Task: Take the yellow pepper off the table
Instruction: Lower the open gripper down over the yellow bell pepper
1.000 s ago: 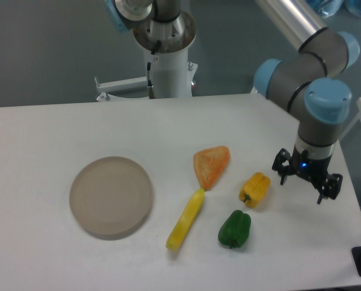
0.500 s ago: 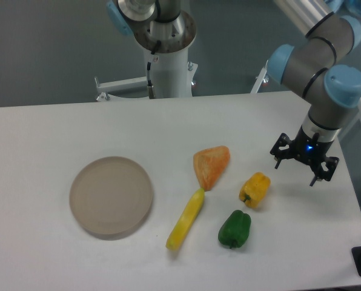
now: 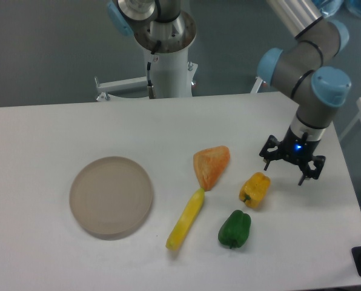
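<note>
The white counter [image 3: 59, 127] carries five objects. A round tan plate [image 3: 111, 195] lies at the left, well apart from the others. An orange wedge-shaped piece [image 3: 211, 165] lies near the centre. A long slender yellow pepper [image 3: 186, 219] lies just below the wedge, its upper end close to the wedge tip. A green pepper [image 3: 234, 228] lies to the right of the slender pepper. The yellow pepper [image 3: 254, 188] rests on the counter between the wedge and the green pepper, just above the green pepper and apart from it. The wedge is the nearest object on the yellow pepper's left; nothing lies between the yellow pepper and the end effector.

Compared with half a second ago, the end effector [image 3: 292, 165] has shifted left and slightly up in the picture, closer to the yellow pepper. One second ago it stood further right and lower, near the counter's right edge. All five objects keep their positions.

The end effector is positioned up and to the right of the yellow pepper, just beside it, with no visible contact. Its fingers are spread wide apart and hold nothing. A blue indicator light [image 3: 298, 145] shows on its body.
</note>
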